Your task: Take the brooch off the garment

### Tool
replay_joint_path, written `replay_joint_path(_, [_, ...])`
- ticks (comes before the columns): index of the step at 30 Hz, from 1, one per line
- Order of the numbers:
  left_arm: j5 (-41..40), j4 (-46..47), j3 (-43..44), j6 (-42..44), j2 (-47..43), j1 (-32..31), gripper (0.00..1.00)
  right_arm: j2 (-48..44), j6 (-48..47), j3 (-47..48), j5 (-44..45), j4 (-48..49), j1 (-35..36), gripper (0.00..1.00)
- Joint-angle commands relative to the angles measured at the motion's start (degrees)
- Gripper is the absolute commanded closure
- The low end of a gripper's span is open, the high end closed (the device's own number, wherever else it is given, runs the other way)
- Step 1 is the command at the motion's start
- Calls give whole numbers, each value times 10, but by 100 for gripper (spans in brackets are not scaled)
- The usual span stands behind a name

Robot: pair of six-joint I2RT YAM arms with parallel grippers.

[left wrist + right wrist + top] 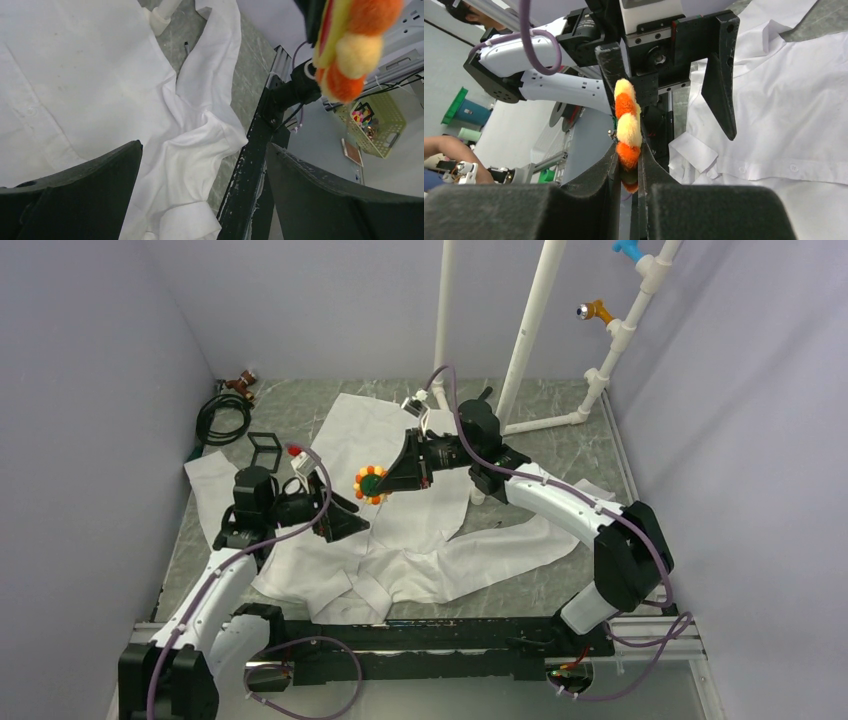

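Orange and yellow brooch (626, 135) is pinched edge-on between the fingers of the right gripper (381, 483), held above the white shirt (400, 550) and clear of it; the shirt lies spread and wrinkled on the grey table (570, 585); the left gripper (352, 523) has its jaws spread wide, holding nothing, near the brooch and over the shirt; its fingers point toward the right gripper.

Fuzzy felt brooch (626, 127) & thin matt cloth garment (375, 435).
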Motion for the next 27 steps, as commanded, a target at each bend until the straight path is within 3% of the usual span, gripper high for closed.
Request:
replay_joint_path(1, [23,37,36,-19,-13,-13,0,3,14,-5,-26,41,1,100])
replay_joint_path(15, [47,48,80,-38,-3,-59,1,10,-35,-9,-28,-6,3,100])
replay_joint_path(21, [-3,39,106,-51,15,-63,1,4,-48,-14,-32,-13,6,100])
replay_joint_path(27, [-28,99,116,-110,41,-63,1,-7,-68,-18,-27,-32,15,100])
